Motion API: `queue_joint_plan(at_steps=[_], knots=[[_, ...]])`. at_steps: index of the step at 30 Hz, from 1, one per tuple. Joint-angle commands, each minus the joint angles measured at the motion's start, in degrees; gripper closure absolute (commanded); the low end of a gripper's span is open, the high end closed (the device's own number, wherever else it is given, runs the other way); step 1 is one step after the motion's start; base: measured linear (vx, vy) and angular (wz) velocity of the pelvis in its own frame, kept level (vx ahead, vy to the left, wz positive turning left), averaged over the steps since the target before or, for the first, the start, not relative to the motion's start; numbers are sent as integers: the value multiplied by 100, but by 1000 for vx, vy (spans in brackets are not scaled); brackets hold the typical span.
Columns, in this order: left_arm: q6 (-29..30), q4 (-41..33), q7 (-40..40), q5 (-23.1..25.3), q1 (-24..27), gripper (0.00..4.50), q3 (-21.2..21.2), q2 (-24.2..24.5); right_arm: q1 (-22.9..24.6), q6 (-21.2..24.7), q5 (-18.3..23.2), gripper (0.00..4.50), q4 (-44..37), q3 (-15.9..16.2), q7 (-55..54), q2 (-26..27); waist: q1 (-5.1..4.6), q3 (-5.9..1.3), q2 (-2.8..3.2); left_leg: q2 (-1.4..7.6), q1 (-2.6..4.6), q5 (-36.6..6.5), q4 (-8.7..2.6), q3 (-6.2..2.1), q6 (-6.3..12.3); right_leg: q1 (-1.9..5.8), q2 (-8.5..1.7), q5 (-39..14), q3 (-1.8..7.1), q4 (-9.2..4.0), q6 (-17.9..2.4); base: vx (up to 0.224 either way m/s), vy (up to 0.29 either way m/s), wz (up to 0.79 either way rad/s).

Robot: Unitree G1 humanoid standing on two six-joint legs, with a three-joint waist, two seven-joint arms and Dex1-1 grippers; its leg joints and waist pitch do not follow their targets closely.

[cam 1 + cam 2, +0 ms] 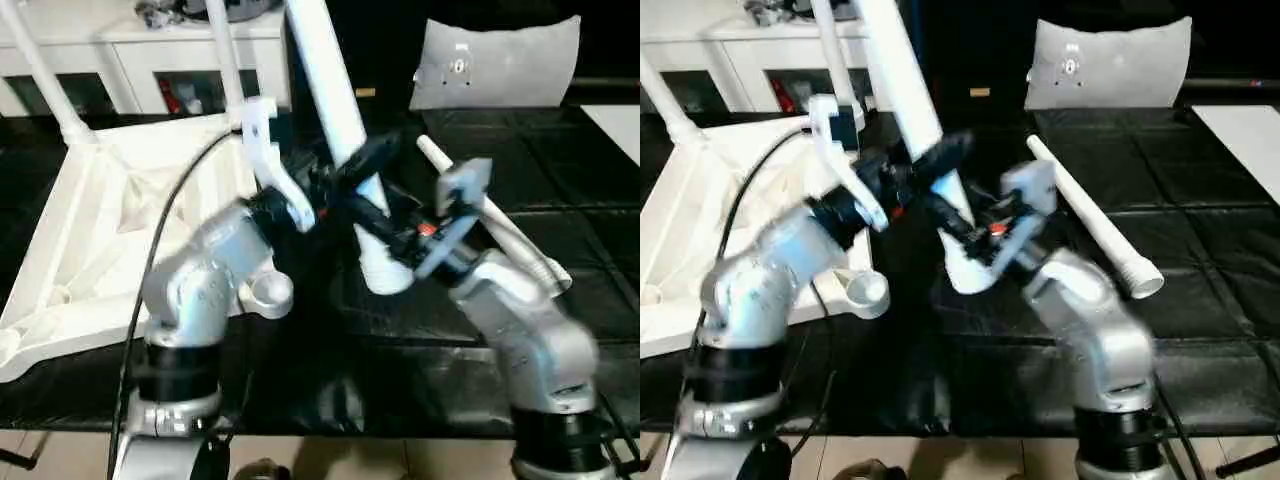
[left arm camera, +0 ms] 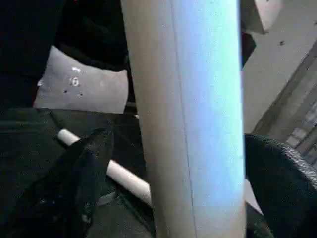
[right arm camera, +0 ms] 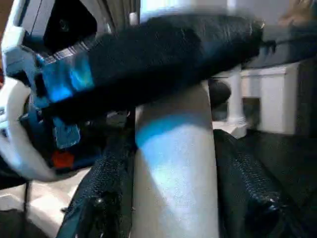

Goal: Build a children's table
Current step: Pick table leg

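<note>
So no readable labels anywhere. Right gripper (image 3: pixel 168 198) clamps a white leg (image 1: pixel 335 95) near its fat end; left gripper (image 1: pixel 350 170) sits spread around it higher up, probably not touching. Tabletop (image 1: pixel 90 230) lies upside-down left of them.

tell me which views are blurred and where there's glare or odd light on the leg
Head views: both forearms smear with motion blur, while the tabletop and cushion stay fairly crisp. Left wrist view: the held leg is very close and soft, with a bluish sheen down its side. Right wrist view: the left gripper crossing the leg is blurred, and a blue patch sits on the leg.
</note>
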Motion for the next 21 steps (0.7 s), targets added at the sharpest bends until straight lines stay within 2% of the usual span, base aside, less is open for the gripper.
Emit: queue_joint_plan(at_steps=[1, 3, 4, 6, 7, 8, 9, 11, 13, 16, 21], knots=[[-99, -130, 219, 53, 7, 52, 67, -103, 10, -423, -354, 265, 3, 226, -102, -25, -39, -379, -35, 309, 133, -661, -423, -129, -170, 234, -387, 148, 174, -418, -1038, 0, 0, 0], [-135, -164, 336, 34, 32, 84, 115, -217, 14, -793, -730, 265, 113, 414, -208, -120, -38, -377, -41, 303, 138, -692, -420, -123, -147, 236, -385, 116, 184, -430, -1039, 0, 0, 0], [-191, -180, 382, 44, 54, 87, 108, -258, 27, -905, -833, 265, 179, 486, -213, -131, -39, -377, -61, 310, 134, -692, -419, -121, -138, 239, -392, 106, 189, -428, -1037, 0, 0, 0], [-268, -216, 466, 77, 95, 84, 76, -307, 34, -1124, -1045, 265, 289, 566, -296, -131, -43, -373, -52, 298, 124, -707, -414, -118, -85, 240, -388, 57, 191, -433, -1046, 0, 0, 0], [-353, -248, 546, 160, 129, 107, 34, -340, 36, -1226, -1122, 265, 355, 586, -352, -98, -50, -371, -75, 303, 122, -725, -415, -116, -50, 245, -389, 44, 194, -439, -1049, 0, 0, 0], [-359, -249, 549, 163, 132, 107, 31, -343, 36, -1236, -1127, 265, 360, 589, -356, -97, -53, -368, -72, 301, 118, -719, -413, -119, -30, 248, -393, 40, 196, -437, -1056, 0, 0, 0], [-413, -270, 595, 177, 159, 131, 10, -390, 36, -1311, -1176, 265, 400, 612, -401, -89, -53, -374, -70, 301, 121, -678, -407, -117, 6, 246, -392, 67, 197, -435, -1061, 0, 0, 0], [-442, -307, 615, 179, 177, 138, 1, -424, 38, -1341, -1179, 265, 427, 612, -431, -64, -67, -373, -63, 302, 120, -671, -411, -123, 44, 247, -381, 103, 188, -427, -1078, 0, 0, 0], [-451, -372, 643, 191, 207, 172, -27, -466, 34, -1464, -1197, 265, 512, 612, -502, -17, -87, -371, -62, 313, 120, -717, -413, -123, 73, 245, -391, 63, 190, -431, -1089, 0, 0, 0], [-484, -407, 640, 211, 230, 180, -95, -450, 8, -1609, -1232, 265, 615, 614, -551, 13, -116, -371, -66, 305, 114, -708, -408, -122, 101, 247, -386, 93, 187, -427, -1123, 0, 0, 0], [-503, -427, 667, 167, 262, 218, -126, -489, -14, -1752, -1293, 265, 708, 642, -531, 10, -146, -375, -65, 301, 110, -637, -395, -122, 174, 261, -378, 179, 182, -417, -1167, 0, 0, 0]])
